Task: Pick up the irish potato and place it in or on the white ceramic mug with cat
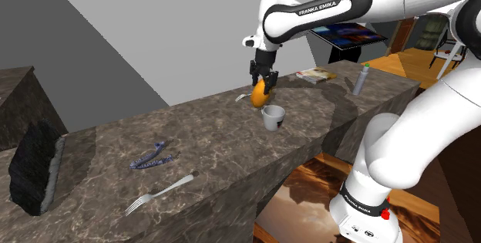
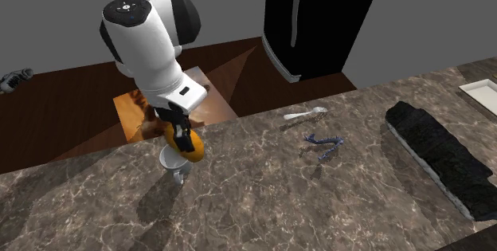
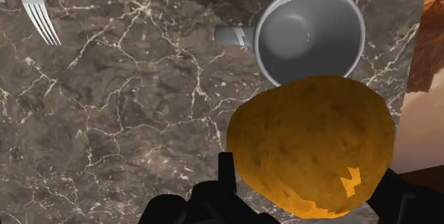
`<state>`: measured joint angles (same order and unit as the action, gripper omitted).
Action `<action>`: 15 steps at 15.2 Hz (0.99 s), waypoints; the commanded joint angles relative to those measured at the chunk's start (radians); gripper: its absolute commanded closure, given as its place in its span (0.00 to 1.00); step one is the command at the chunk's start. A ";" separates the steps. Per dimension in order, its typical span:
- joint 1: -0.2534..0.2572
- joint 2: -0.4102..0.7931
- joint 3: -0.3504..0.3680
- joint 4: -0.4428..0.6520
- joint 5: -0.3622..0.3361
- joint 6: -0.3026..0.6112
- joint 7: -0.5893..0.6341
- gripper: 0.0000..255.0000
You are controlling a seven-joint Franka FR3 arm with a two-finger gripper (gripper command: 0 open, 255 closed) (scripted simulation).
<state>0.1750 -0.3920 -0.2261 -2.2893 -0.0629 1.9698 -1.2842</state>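
An orange-brown potato point(image 1: 260, 93) hangs above the dark marble counter point(image 1: 216, 137), clasped by my black gripper point(image 1: 262, 86), which is shut on it. The white mug point(image 1: 274, 117) stands upright on the counter just below and to the shoulder view's right of the potato. In the second exterior view the potato point(image 2: 190, 146) hovers right over the mug point(image 2: 173, 164), under the gripper point(image 2: 182, 135). In the wrist view the potato point(image 3: 313, 141) sits between my fingers point(image 3: 226, 180), partly overlapping the rim of the empty mug point(image 3: 309, 34), whose handle points away from the counter edge.
On the counter lie a fork point(image 1: 160, 191), a blue cord point(image 1: 153, 157) and a black slab-like object point(image 1: 35, 168) at the far end. A second fork point(image 3: 39, 9) lies near the mug. A bottle point(image 1: 360, 79) and a book point(image 1: 316, 75) sit behind it.
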 commanded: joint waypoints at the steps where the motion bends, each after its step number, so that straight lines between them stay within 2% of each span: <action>1: -0.025 -0.043 -0.033 -0.027 -0.020 -0.014 -0.047 1.00; 15: -0.034 -0.008 -0.061 -0.173 -0.028 0.167 -0.068 1.00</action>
<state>0.1418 -0.4040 -0.2857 -2.4400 -0.0900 2.1230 -1.3523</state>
